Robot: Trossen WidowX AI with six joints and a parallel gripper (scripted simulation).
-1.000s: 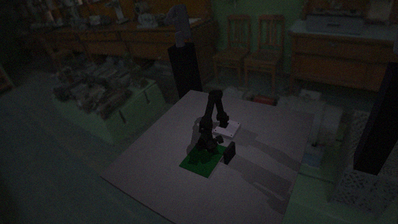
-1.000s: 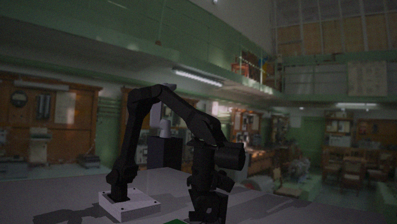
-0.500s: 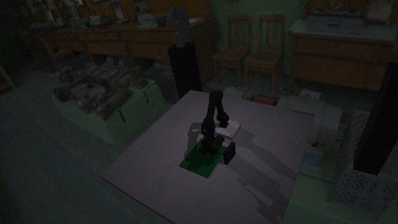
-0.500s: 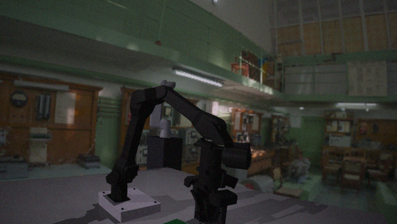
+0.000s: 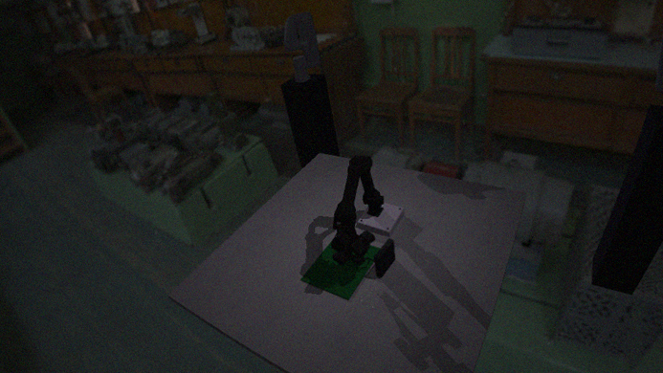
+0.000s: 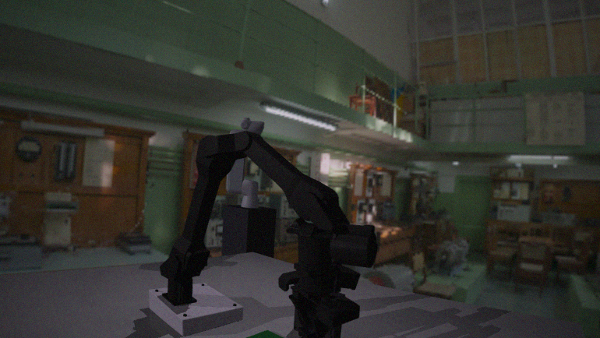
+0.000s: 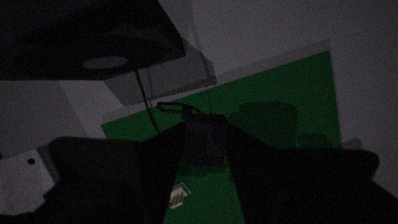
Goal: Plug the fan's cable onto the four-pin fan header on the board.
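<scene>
Two fingers of my claw (image 7: 205,142), partly open, grasp the dark plug (image 7: 204,141) above the green board (image 7: 280,85) (image 5: 351,287).

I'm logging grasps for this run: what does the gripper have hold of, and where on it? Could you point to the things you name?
The gripper (image 5: 358,260) (image 7: 205,127) holds the fan cable's dark plug (image 7: 205,142), gripped by its two opposite sides.

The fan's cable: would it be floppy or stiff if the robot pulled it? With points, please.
Probably floppy: the cable (image 7: 143,95) is thin and bends into a loop by the plug (image 7: 204,142). It might spring back a little, since one stretch runs fairly straight from the fan (image 7: 165,35).
</scene>
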